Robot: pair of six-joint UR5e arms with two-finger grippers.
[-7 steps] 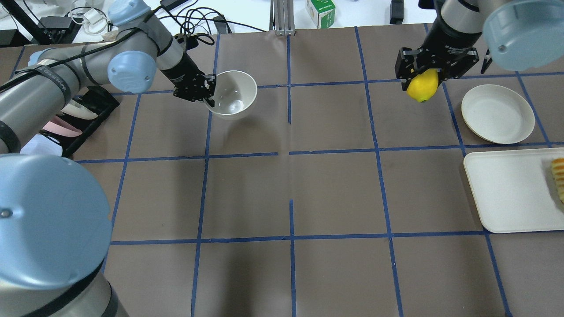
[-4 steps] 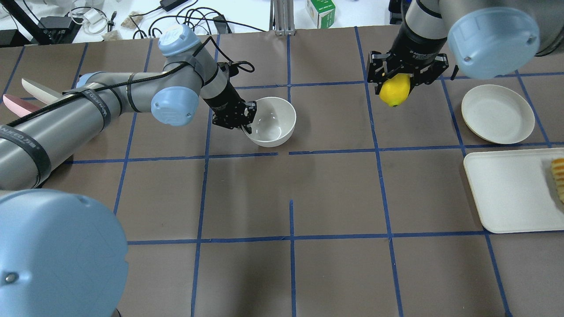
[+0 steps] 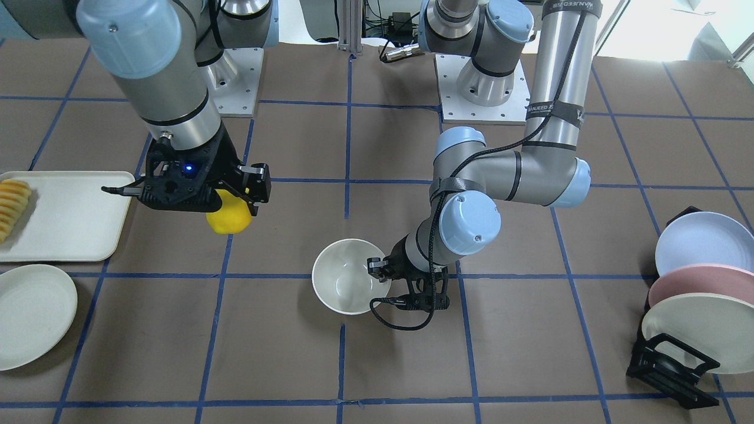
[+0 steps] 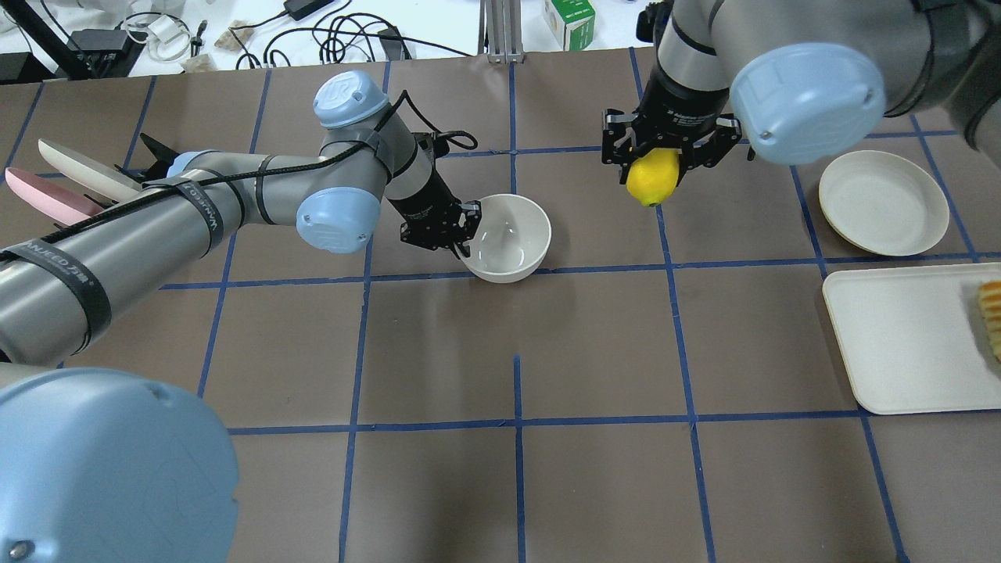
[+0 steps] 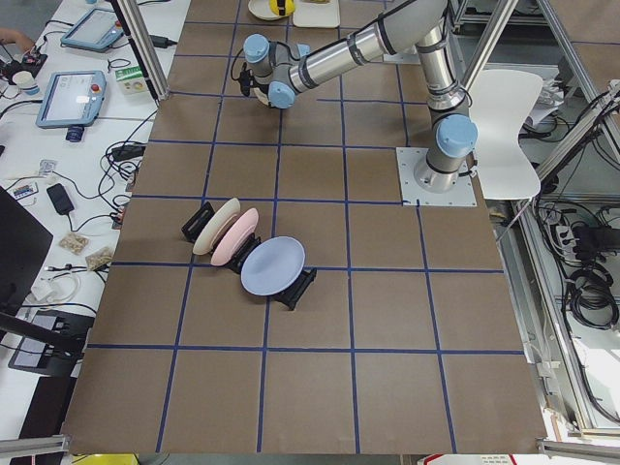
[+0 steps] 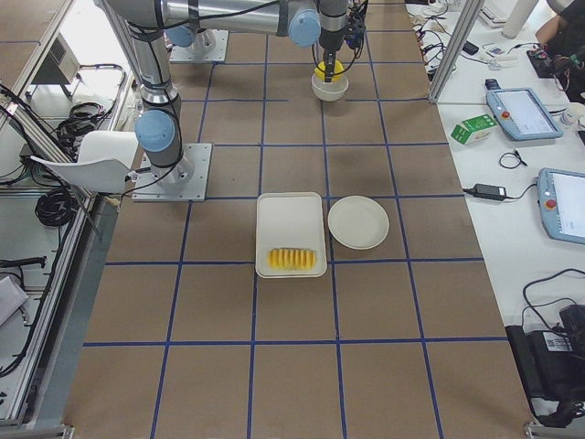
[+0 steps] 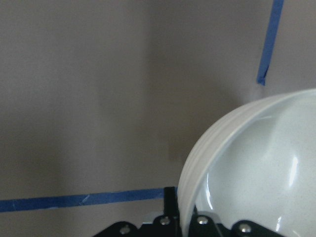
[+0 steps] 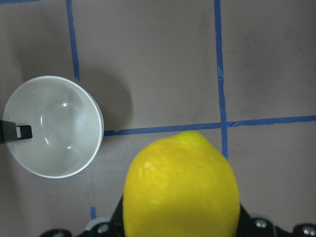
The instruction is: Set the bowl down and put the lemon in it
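Over table (image 4: 594, 352) centre, left hand (image 4: 468, 238) pinching deep off-white bowl (image 4: 512, 234) must seat it flat; right hand (image 4: 657, 156) grips oval yellow lemon (image 4: 653, 178)

Just below the frame's centre, the left gripper (image 3: 380, 272) clamps the right rim of the upright bowl (image 3: 333, 280). In the left half, the right gripper (image 3: 222, 197) grips the lemon (image 3: 231, 219), raised just right of a white tray (image 3: 70, 218).

The bowl (image 7: 256, 163) runs off the left wrist view's right and lower edges; the sliced food (image 4: 992, 314) is cut by the overhead view's right edge.
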